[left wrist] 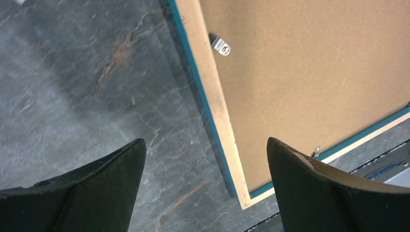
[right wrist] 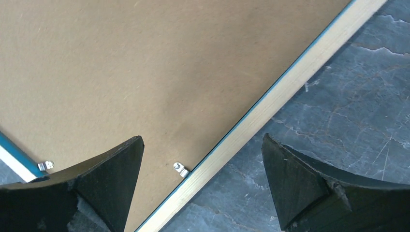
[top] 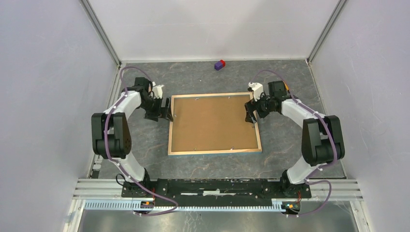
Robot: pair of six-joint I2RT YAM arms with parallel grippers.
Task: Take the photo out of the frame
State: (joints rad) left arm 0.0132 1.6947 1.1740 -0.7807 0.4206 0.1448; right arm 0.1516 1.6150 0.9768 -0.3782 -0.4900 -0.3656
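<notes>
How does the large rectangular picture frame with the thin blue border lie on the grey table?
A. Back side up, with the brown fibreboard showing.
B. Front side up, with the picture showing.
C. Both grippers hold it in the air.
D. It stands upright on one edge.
A: the large rectangular blue-bordered picture frame lies flat, with its brown fibreboard back and small metal tabs turned up, so its front faces down.

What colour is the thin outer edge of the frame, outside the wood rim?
Teal-blue, clearest in the left wrist view on the large brown fibreboard-backed frame.
</notes>
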